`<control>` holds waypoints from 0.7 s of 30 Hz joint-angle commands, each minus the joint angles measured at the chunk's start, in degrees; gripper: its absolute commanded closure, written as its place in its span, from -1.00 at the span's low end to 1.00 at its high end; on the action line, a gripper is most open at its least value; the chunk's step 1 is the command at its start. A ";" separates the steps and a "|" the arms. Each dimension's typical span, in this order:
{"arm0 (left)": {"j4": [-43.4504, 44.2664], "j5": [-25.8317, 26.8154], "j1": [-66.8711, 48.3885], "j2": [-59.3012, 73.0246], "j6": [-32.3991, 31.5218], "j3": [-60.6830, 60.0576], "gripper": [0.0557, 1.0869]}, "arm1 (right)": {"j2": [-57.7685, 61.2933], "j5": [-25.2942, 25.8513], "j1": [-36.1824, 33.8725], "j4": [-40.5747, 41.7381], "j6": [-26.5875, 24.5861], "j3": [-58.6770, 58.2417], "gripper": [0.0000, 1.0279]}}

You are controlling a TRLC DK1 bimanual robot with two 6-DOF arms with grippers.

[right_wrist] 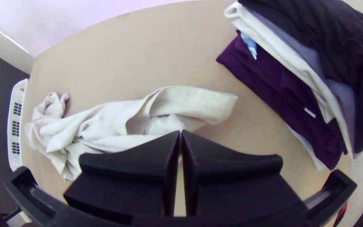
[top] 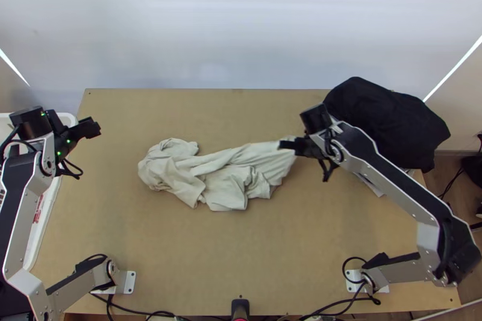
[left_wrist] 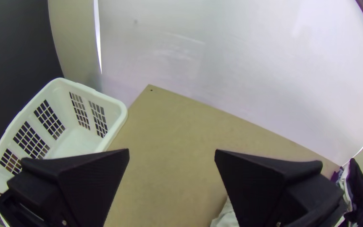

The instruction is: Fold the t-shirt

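Observation:
The off-white t-shirt (top: 223, 170) lies bunched and twisted across the middle of the table, its right end drawn out toward my right gripper (top: 288, 144). In the right wrist view, my right gripper (right_wrist: 180, 133) is shut on a small pinch of the t-shirt (right_wrist: 110, 122), and a loose flap stands up beyond the fingertips. My left gripper (top: 93, 128) is above the table's left side, away from the cloth. Seen from its wrist, the left gripper (left_wrist: 172, 153) is open with nothing between its fingers; a bit of the t-shirt (left_wrist: 227, 216) shows beside one finger.
A white basket (left_wrist: 120, 120) stands at the table's left edge, close to my left gripper. Stacked dark, purple and white garments (right_wrist: 274, 84) lie at the table's far right corner, beside the right arm. Bare table (top: 235, 249) lies in front of the t-shirt.

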 commanded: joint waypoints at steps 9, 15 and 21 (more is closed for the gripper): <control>-12.90 0.44 -13.69 4.15 3.21 2.52 -0.92 | -6.93 -2.85 -2.64 -6.86 1.17 -11.01 0.94; -26.09 1.41 -30.04 9.69 7.07 4.72 -0.92 | -5.96 -3.11 -2.64 -6.33 1.26 -10.21 0.94; -26.26 1.41 -37.33 14.61 8.13 6.38 -0.92 | -4.56 -3.03 -3.25 -5.72 1.26 -9.07 0.94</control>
